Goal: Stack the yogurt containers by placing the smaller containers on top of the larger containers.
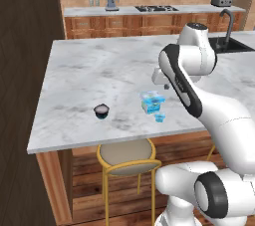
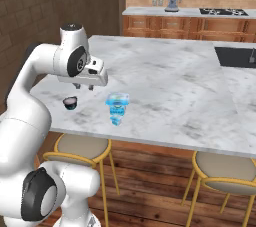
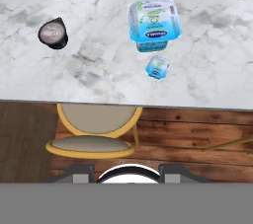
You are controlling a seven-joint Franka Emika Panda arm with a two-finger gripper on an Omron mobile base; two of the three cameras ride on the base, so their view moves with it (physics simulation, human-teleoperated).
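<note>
Squarish light-blue tub (image 3: pixel 153 23), white-rimmed; tiny light-blue cup (image 3: pixel 157 66) just beside it; dark cup (image 3: pixel 53 33) well apart. Gripper (image 2: pixel 84 87) open and empty.

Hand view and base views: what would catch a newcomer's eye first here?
The white arm looms over a marble island counter, its hand raised above the near edge. Below it sit a light-blue tub, a tiny light-blue cup just in front of it, and a dark cup apart to the left.
</note>
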